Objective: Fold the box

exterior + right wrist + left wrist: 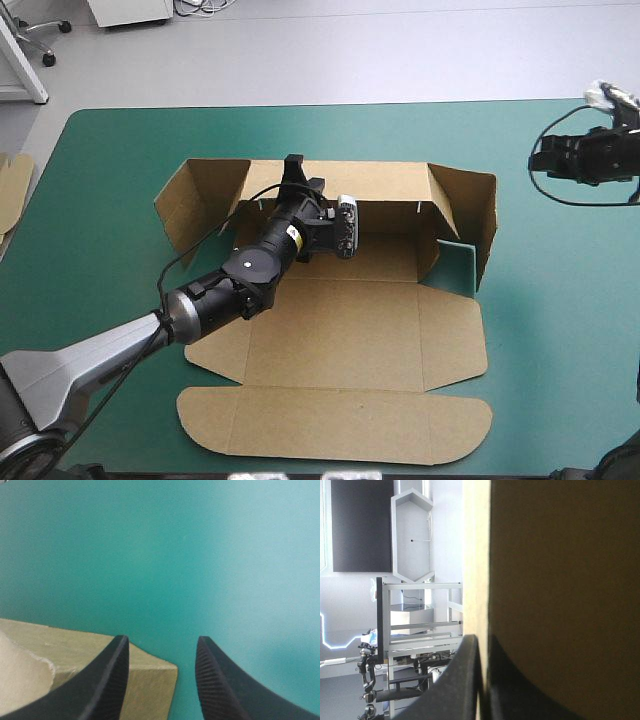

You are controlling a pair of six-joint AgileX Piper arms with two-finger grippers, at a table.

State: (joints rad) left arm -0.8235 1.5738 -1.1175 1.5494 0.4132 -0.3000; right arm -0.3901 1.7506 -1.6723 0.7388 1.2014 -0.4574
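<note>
Currently my left arm [215, 300] comes in low from the near left of the teal-green cover [560, 330]. It lies stretched on a diagonal over the box [440, 340], wrist level. It ends with the left pincer [293, 166] on the top edge of the raised rear wall [385, 185]. Through that wrist's camera I note its two black fingers [455, 690] drawn all but together, the pale cut edge of the board pinched between them. It has hold of the box and nothing else.

The right pincer [548, 158] hangs over the far right of the cover, well apart from the box, out beyond the right side flap [478, 215]. Its fingers stand wide apart, with bare cover ahead of them. One corner of brown board shows behind one finger, reaching into the gap.

Condition of the box: back under the left pincer's wrist the floor panel [350, 320] lies flat. Past it the lid [330, 425] also lies flat, its outer corners rounded. To either side of the pincer the rear wall stands up. The left side flap [185, 205] and the right one lean upright at its ends. The board is matte brown, creased along its fold lines and pale at cut edges. The inner faces of the fingers are finely ribbed. The cover is smooth. A strip of further board [12, 190] lies at the cover's left edge, well apart from the left pincer.
</note>
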